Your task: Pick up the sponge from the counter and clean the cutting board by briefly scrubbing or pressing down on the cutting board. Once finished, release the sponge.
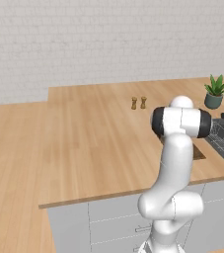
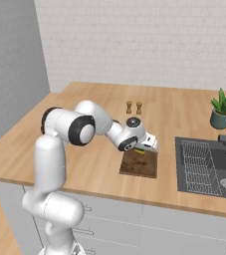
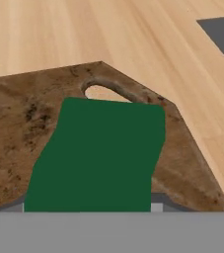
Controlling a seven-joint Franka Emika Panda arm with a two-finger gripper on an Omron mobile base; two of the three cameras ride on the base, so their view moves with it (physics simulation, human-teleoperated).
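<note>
- Left base view: your arm's elbow hides the work; a sliver of the dark brown wooden cutting board [image 1: 198, 153] lies on the light wood-grain table [image 1: 84, 143], at 9 o'clock of the sink.
- Right base view: your hand [image 2: 145, 147] sits at the board's 12 o'clock end, clamped on the green-topped yellow rectangular sponge [image 2: 141, 149].
- Hand view: the sponge lies directly under your hand, long axis towards 12 o'clock, pointing at the board's handle hole [image 3: 106, 93].

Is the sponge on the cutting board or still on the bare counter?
On the board. The hand view shows the sponge, green side up, over the cutting board; the right base view shows the tool holding it at the board's far end.
</note>
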